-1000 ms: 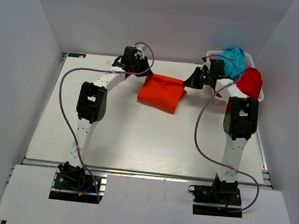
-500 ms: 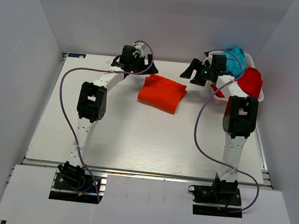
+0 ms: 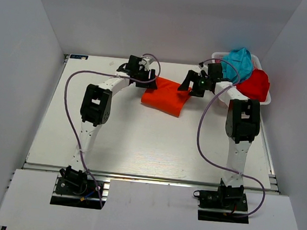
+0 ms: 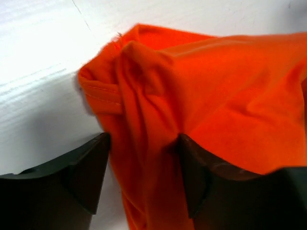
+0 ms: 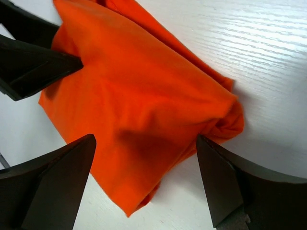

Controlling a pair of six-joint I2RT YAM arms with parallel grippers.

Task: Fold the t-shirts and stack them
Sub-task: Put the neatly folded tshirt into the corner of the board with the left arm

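Looking down in the top view, the folded orange shirt [image 3: 165, 97] lies on the table [image 3: 140, 141], toward the far side and between the two arms. The left gripper [image 3: 148, 76] stands at the shirt's far left corner and the right gripper [image 3: 191, 81] at its far right corner, both with jaws apart. The teal shirt [image 3: 240, 61] and red shirt [image 3: 254, 84] sit bunched in the white basket [image 3: 219, 54] at the table's far right corner, touching each other.

Left wrist view: the dark fingers [image 4: 84, 177] stand apart, and a rumpled, hemmed edge of the orange shirt lies between them; the jaws are not closed on it.

Right wrist view: the fingers [image 5: 225, 187] are spread wide on either side of the shirt's folded corner, gripping nothing. The left gripper's tips show at the opposite edge, upper left.
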